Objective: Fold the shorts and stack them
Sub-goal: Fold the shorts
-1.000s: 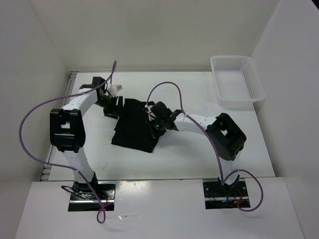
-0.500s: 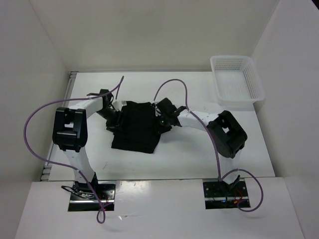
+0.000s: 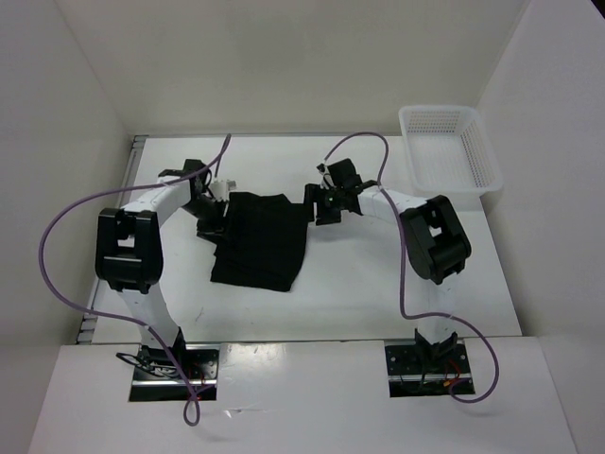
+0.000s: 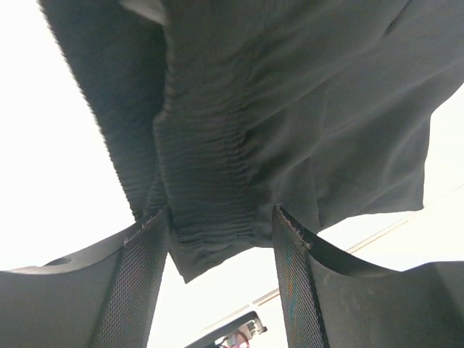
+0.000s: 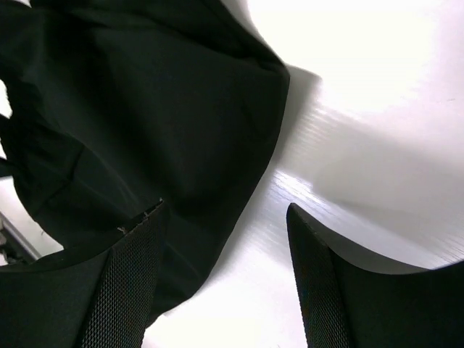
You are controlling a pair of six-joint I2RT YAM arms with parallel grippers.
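Counter (image 3: pixel 359 293): white, walled on three sides, both arm bases at the near edge.

Shorts (image 3: pixel 260 241): black, lying flat on the counter left of centre in a rough folded rectangle. The far edge sits between the two grippers and the near edge is angled slightly. In the left wrist view the shorts (image 4: pixel 290 109) show a ribbed elastic waistband, bunched up. In the right wrist view one corner of the shorts (image 5: pixel 145 109) rests on the counter.

Mesh basket (image 3: pixel 452 195): white plastic, far right corner, well apart from the shorts.

Left gripper (image 3: pixel 210 210): at the shorts' far left edge. In its own camera the left gripper (image 4: pixel 217 283) has its jaws spread, with the bunched waistband in the gap touching both fingers (image 4: pixel 141 283). No visible squeeze on the fabric.

Right gripper (image 3: pixel 326 203): just beside the shorts' far right corner. Wrist view of the right gripper (image 5: pixel 225 275) shows the jaws wide apart, gripping nothing. The fabric edge and bare counter show in the gap.

Purple cables (image 3: pixel 57 236): one looped off each arm.
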